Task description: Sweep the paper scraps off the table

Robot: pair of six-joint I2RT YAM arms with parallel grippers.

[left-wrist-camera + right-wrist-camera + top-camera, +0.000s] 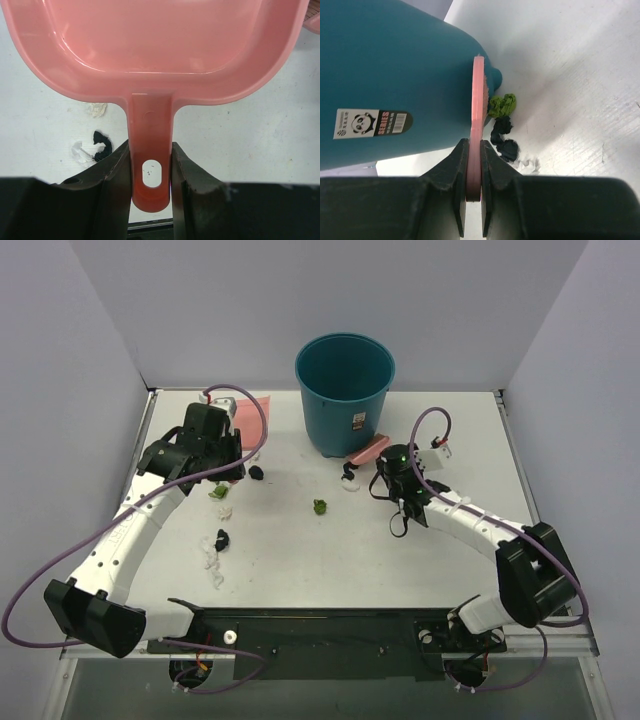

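Paper scraps [320, 506] lie scattered on the surface [400, 560] before the bin [345, 390]. We find left claw [150, 150] clamped on dustpan [160, 45], right claw [474, 145] on brush [478, 90]. We judge a stroke could wedge scraps against the bin.

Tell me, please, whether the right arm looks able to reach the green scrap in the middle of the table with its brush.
Probably yes: the green scrap lies on bare table, left of the brush clamped in the fingers of the right arm. Nothing stands between; the bucket sits farther back.
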